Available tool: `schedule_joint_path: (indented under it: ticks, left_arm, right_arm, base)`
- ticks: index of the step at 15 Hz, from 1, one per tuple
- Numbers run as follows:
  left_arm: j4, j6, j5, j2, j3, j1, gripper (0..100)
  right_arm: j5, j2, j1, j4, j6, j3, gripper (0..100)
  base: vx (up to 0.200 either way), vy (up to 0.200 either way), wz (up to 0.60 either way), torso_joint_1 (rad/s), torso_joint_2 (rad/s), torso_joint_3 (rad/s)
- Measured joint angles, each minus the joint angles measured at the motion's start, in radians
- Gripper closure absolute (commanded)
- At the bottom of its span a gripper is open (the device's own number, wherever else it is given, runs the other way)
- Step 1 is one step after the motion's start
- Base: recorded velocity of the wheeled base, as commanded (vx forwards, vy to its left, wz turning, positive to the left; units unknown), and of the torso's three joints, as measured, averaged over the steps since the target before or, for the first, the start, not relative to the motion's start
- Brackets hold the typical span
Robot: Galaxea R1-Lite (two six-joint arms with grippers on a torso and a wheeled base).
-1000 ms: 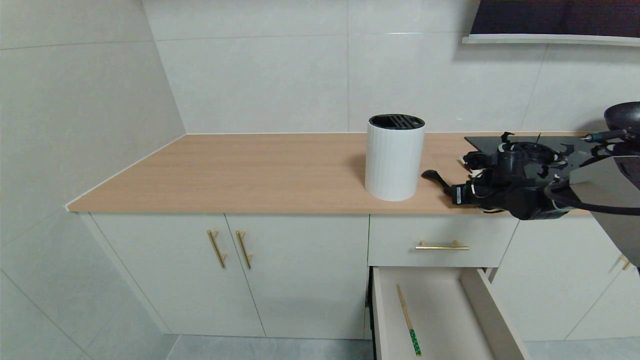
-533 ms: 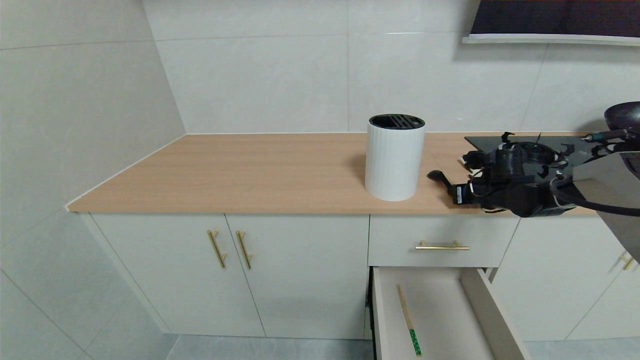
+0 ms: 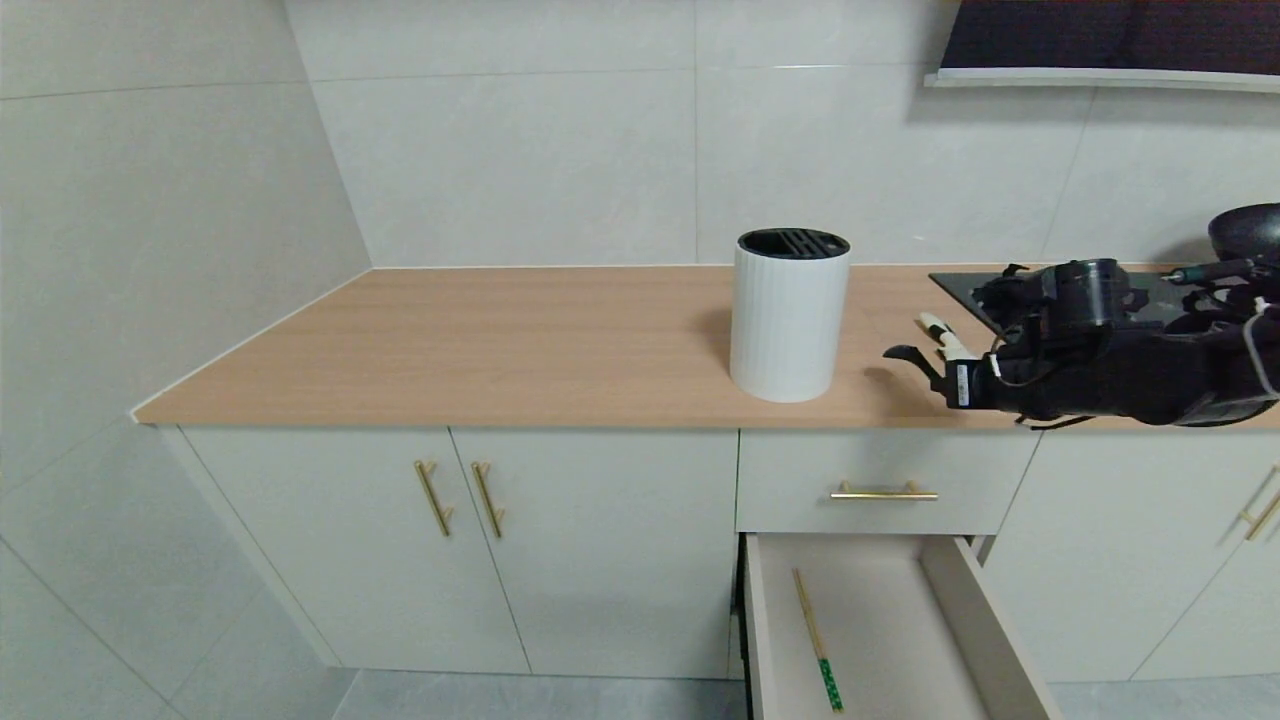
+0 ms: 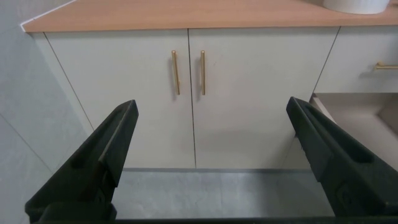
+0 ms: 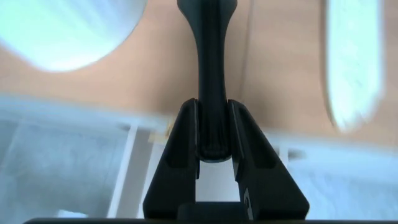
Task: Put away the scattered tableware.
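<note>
My right gripper (image 3: 945,383) hangs over the counter's front edge, right of the white knife holder (image 3: 789,315), and is shut on the handle of a black utensil (image 3: 905,357). The right wrist view shows that black utensil (image 5: 210,56) clamped between the fingers of my right gripper (image 5: 212,109). A white utensil (image 3: 938,330) with a dark tip lies on the counter behind it. A chopstick (image 3: 815,637) with a green end lies in the open drawer (image 3: 945,590) below. My left gripper (image 4: 211,124) is open, low down, facing the cabinet doors.
A black stove top (image 3: 960,285) with a dark pan (image 3: 1245,230) sits at the counter's right end. The shut drawer with a gold handle (image 3: 884,492) is above the open one. The wooden counter (image 3: 500,340) stretches left of the holder.
My right gripper has lifted slightly and drawn back to the right with the black utensil, uncovering the white utensil on the counter.
</note>
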Motion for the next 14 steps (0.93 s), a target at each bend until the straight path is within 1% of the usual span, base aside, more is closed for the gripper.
schedule_joint_path:
  ticks: [2,5,7,11,14]
  left_arm:
    - [0.000,0.000,0.000,0.000,0.000,0.000,0]
    - [0.000,0.000,0.000,0.000,0.000,0.000,0]
    - [0.000,0.000,0.000,0.000,0.000,0.000,0]
    - [0.000,0.000,0.000,0.000,0.000,0.000,0]
    - [0.000,0.000,0.000,0.000,0.000,0.000,0]
  right_arm:
    - [0.000,-0.099,0.001,0.011,0.006,0.107,100]
    - [0.014,-0.243,0.002,0.083,0.007,0.265,100]
    - [0.028,-0.310,0.002,0.098,0.007,0.352,100]
    - [0.030,-0.360,0.002,0.093,0.006,0.460,100]
    - [0.026,-0.347,0.002,0.078,0.004,0.492,100]
  base:
    - [0.000,0.000,0.00,0.000,0.00,0.000]
    - [0.000,0.000,0.00,0.000,0.00,0.000]
    - [0.000,0.000,0.00,0.000,0.00,0.000]
    - [0.000,0.000,0.00,0.000,0.00,0.000]
    - [0.000,0.000,0.00,0.000,0.00,0.000]
